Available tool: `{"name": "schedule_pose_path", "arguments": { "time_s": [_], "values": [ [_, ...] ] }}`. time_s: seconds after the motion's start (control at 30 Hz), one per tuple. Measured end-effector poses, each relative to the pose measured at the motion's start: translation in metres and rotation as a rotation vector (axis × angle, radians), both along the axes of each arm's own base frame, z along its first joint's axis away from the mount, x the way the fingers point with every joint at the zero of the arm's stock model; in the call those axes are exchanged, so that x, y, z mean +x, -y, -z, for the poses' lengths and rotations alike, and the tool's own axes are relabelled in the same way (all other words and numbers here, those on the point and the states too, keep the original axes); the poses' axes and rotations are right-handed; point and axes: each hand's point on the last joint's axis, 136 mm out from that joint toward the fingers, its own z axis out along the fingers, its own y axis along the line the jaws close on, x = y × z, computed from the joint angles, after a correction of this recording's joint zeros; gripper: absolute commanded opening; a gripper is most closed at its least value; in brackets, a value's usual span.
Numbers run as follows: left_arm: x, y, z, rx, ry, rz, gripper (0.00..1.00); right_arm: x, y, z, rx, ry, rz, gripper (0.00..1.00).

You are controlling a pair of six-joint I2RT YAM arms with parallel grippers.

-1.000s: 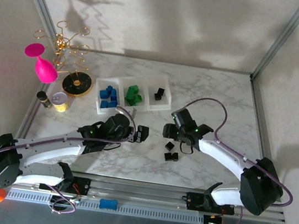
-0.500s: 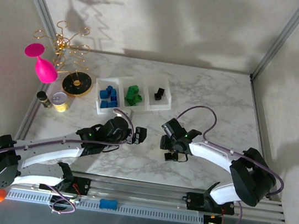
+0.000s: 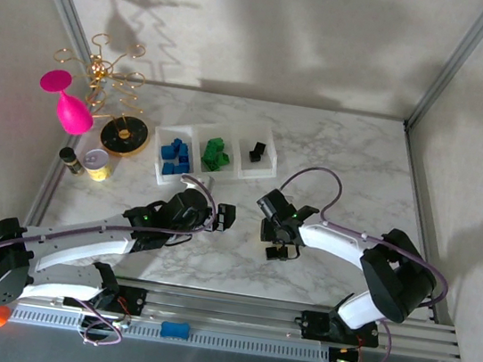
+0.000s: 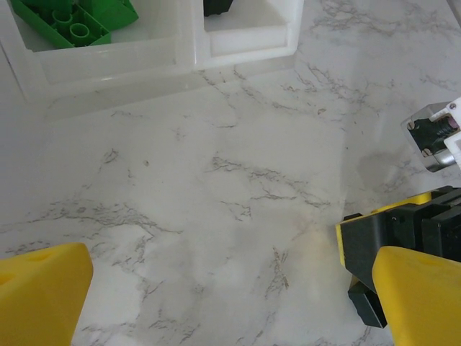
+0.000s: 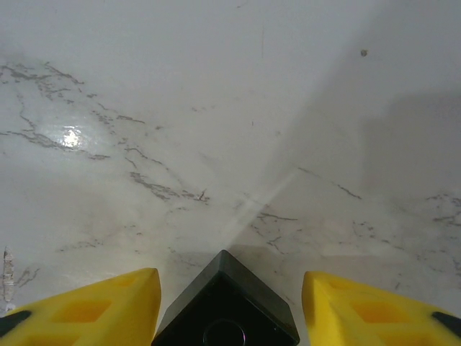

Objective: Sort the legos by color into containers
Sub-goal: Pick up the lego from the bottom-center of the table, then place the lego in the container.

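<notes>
The sorting looks close to finished, with the black bricks as the step in hand. The left arm's fingers [image 4: 43, 292] hang spread wide over bare table [image 4: 216, 180], just in front of the tray [image 4: 115, 65] and below its middle compartment. They grip nothing and seem to be waiting. In front of the tray's right compartment and a little apart from it, the right arm's fingers [image 5: 86, 306] are also spread. They straddle a black cube [image 5: 225, 306] that sits on the table between them, not yet pinched. The next move, as I judge it, is for the right fingers to close squarely on that cube without nudging it sideways. They would then lift it, carry it back to the right compartment and let it go there. The cube is tiny and sits corner-on to the wrist camera, so it could twist or slip as the fingers close. By count, there is one tray of three compartments in a row. Its left compartment holds the blue legos [image 3: 174, 155], about five, though the heap is too small to count surely. The middle compartment holds the green legos [image 3: 217, 152], three or four. The right compartment holds black ones [image 3: 257, 153], one or two. Loose on the table in front of the tray I can make out the straddled cube and what may be one or two more black cubes [image 3: 278, 253] close beside it, partly hidden under the right arm.
</notes>
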Motion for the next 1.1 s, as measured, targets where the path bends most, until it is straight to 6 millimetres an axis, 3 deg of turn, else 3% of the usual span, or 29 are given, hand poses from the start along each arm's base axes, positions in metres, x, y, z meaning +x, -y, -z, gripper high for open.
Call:
{"name": "schedule_pose_path", "arguments": {
  "time_s": [0.47,0.73,0.93,1.1],
  "values": [
    [0.001,-0.001,0.0,0.003,0.003,-0.006,1.0,0.0,-0.001,0.002,-0.007,-0.006,-0.013,0.43],
    [0.002,-0.003,-0.001,0.009,0.012,-0.02,1.0,0.009,-0.01,-0.011,0.012,0.015,-0.017,0.43],
    [0.006,-0.008,-0.009,0.0,0.033,-0.039,1.0,0.044,-0.029,-0.052,0.076,0.107,-0.029,0.44],
    [0.023,-0.022,-0.02,-0.019,0.05,-0.099,1.0,0.095,-0.05,-0.093,0.13,0.222,-0.031,0.44]
  ]
}}
